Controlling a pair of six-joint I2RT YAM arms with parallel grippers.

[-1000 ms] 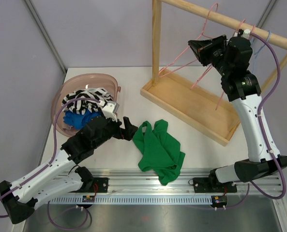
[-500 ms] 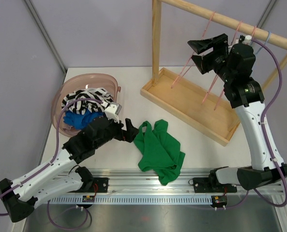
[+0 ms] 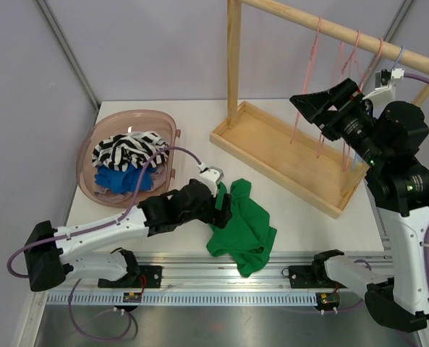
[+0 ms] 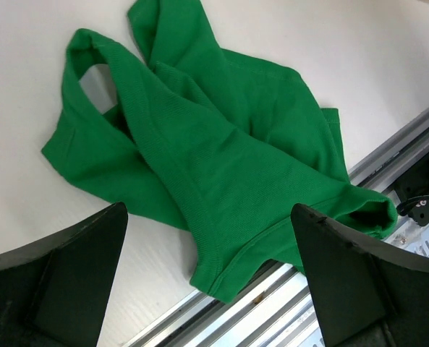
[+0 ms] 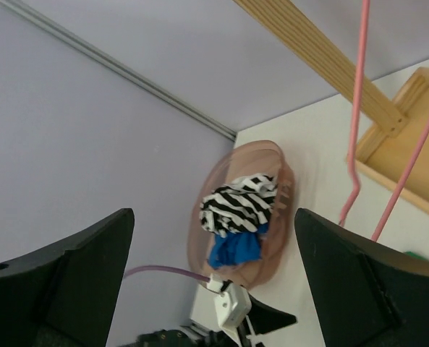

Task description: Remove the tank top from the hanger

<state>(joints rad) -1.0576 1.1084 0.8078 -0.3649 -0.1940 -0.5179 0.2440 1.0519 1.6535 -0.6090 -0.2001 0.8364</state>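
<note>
The green tank top (image 3: pixel 241 225) lies crumpled on the table (image 3: pixel 192 116), off any hanger; the left gripper (image 3: pixel 220 206) sits over its left edge, jaws spread wide and gripping nothing, though I can't tell whether they touch the cloth; the right gripper (image 3: pixel 323 103) hangs by the pink hangers (image 3: pixel 317 45), jaws wide too, empty; from above, the left gripper hides the top's left strap

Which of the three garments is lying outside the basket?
The green tank top, crumpled on the table by the left gripper. The striped garment and the blue one are piled inside the pink basket.
</note>
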